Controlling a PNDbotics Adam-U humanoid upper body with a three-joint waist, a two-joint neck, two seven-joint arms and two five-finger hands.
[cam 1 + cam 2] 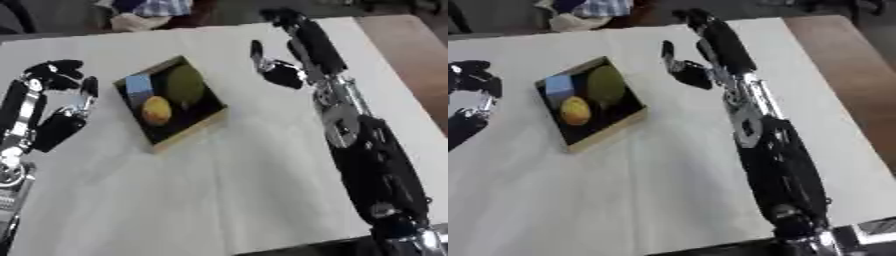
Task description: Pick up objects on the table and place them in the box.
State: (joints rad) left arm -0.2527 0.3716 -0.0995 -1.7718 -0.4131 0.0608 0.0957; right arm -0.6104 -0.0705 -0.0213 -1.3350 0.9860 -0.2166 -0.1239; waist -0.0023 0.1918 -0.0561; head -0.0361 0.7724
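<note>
A shallow wooden box (187,134) with a dark inside lies tilted on the white table. In it lie a green oval fruit (185,85), a yellow-orange fruit (157,110) and a light blue block (138,85). My right hand (282,70) hovers just right of the box with relaxed fingers and nothing in it. On the box's left my left hand (59,79) is raised, fingers loosely curled, holding nothing that I can see.
The table (227,190) is covered with a white cloth. A brown wooden surface (411,55) runs along its right side. At the far edge there is a bundle of cloth (144,15).
</note>
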